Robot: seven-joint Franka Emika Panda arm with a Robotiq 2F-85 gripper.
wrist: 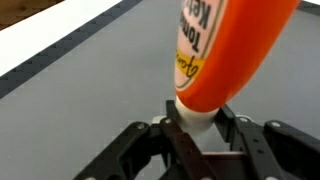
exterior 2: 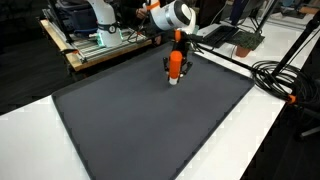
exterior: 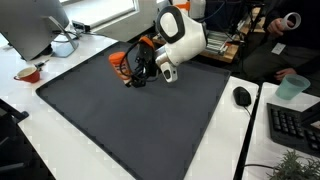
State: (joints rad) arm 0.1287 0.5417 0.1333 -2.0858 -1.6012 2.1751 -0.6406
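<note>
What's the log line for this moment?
gripper: shut on ketchup bottle at white cap | location: over dark mat | mat contact: none

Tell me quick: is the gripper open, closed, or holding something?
Gripper: closed, holding the white-capped orange plastic ketchup bottle by its cap end.
</note>
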